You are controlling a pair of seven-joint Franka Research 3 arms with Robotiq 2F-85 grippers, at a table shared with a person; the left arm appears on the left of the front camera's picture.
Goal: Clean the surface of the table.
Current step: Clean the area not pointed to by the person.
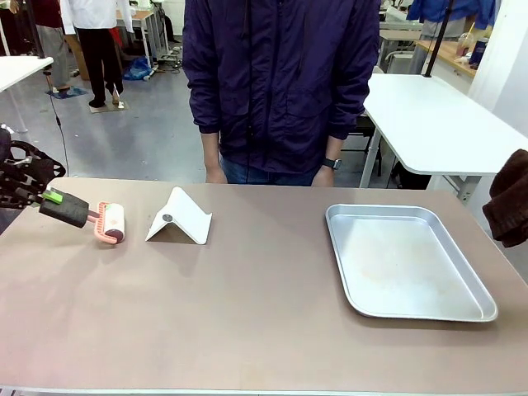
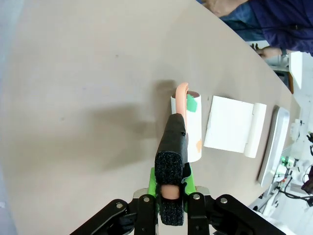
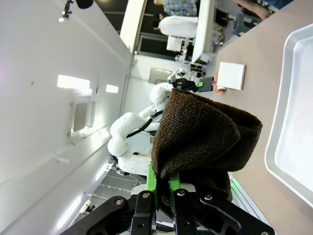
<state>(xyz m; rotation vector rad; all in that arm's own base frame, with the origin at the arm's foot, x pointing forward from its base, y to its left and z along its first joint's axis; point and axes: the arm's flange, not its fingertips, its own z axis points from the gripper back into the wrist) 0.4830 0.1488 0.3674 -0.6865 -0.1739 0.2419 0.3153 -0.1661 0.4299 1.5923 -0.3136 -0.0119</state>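
Clamping a lint roller [image 1: 111,223], the left end effector [image 1: 52,197] sits at the desk's [image 1: 247,313] nine o'clock. The right end effector [image 3: 163,187] clenches a brown cloth [image 3: 200,132].

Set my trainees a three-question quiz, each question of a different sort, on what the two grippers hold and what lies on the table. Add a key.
1. True or false: a sponge lies in the silver tray on the table.
2. The left gripper is shut on: A) the lint roller; B) a spray bottle; C) nothing.
3. Fill in: the right gripper grips a dark brown ____.
Key: 1 false; 2 A; 3 cloth.
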